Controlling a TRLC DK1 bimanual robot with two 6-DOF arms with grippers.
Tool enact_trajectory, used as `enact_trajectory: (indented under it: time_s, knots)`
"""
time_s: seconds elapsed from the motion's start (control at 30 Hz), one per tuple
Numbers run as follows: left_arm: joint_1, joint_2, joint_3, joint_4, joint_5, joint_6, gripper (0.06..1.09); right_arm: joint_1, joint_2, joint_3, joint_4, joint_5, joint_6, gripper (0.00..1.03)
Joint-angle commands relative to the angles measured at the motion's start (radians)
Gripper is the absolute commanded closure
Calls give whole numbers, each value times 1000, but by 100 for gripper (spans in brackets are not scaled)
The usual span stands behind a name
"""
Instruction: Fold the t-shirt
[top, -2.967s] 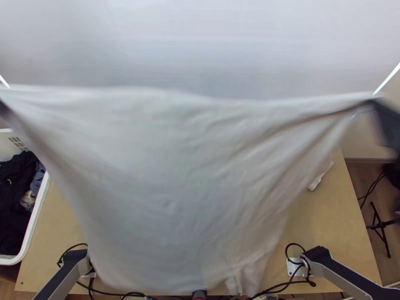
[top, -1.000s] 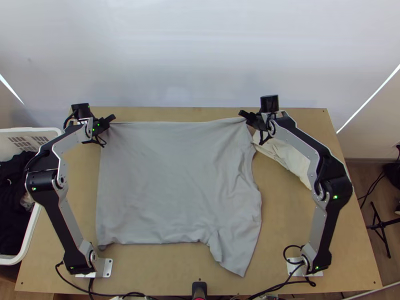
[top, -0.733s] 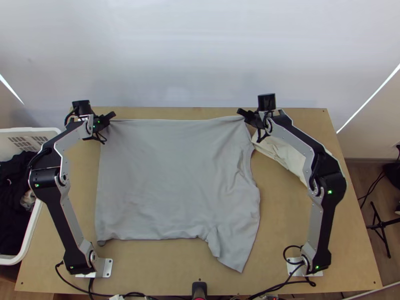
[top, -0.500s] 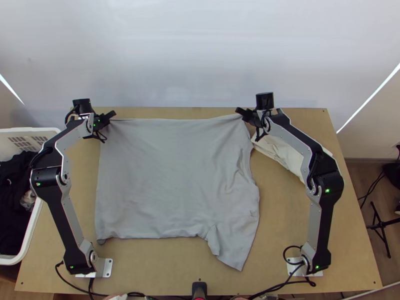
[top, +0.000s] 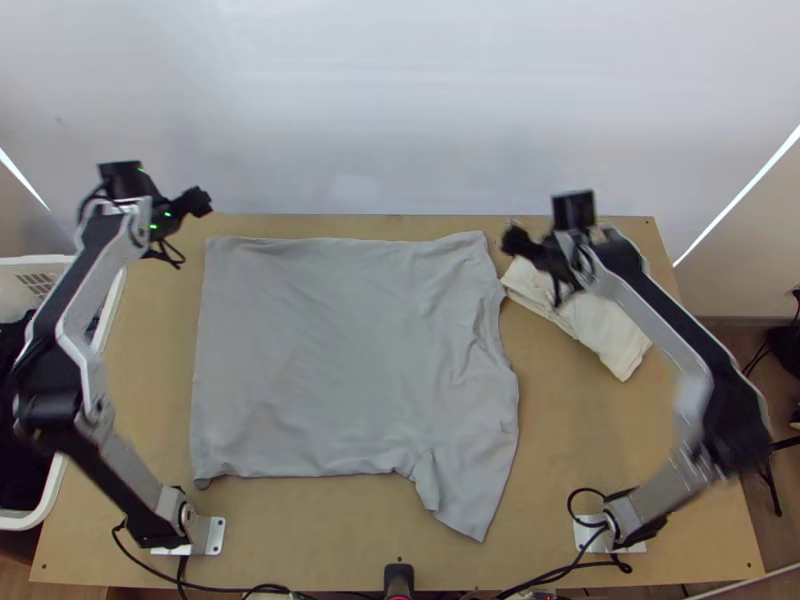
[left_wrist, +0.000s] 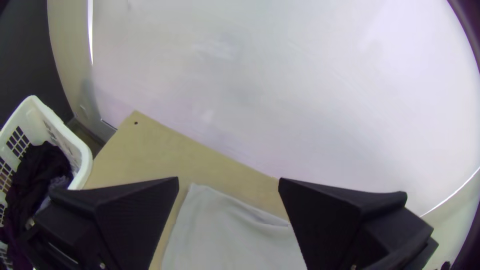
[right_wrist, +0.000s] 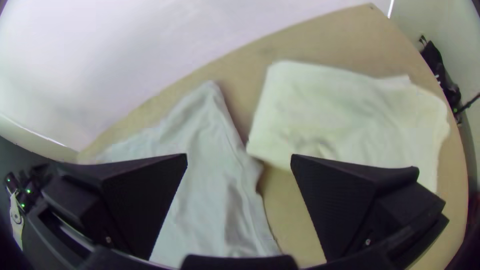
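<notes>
Tbl (top: 575, 450): both pincers (top: 202, 201) now off tee (top: 330, 350)

i see the grey shirt (top: 340, 360) spread mostly flat on the table (top: 590, 440), left of its middle. its far edge lies near the table's far side. wrinkles gather in my right part of it, where the side curves in. at the near right corner a flap juts toward me, a small fold beside it.
</notes>
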Motion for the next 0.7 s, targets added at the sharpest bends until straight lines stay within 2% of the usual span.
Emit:
enact_trajectory:
  time_s: [0.0,0.1,0.23,0.3,0.37,0.4,0.53,0.67]
  knots:
    - [-19,-280,-158,-121,43,-16,11,91,-372,-356,-374,-8,66,7]
    - [-35,-366,-243,-121,43,-63,11,124,-471,-491,-484,-11,77,7]
    - [-59,-419,-295,-124,43,-101,11,190,-576,-636,-504,-46,77,8]
    - [-64,-435,-295,-130,43,-118,11,212,-609,-674,-498,-46,77,22]
    - [-68,-448,-293,-135,43,-124,11,215,-653,-700,-469,-46,72,40]
    - [-68,-454,-293,-136,41,-126,11,221,-678,-717,-437,-46,68,43]
    - [-59,-465,-304,-158,40,-129,11,272,-701,-754,-405,-57,62,46]
    - [-36,-488,-358,-167,41,-128,11,310,-670,-772,-389,-112,55,46]
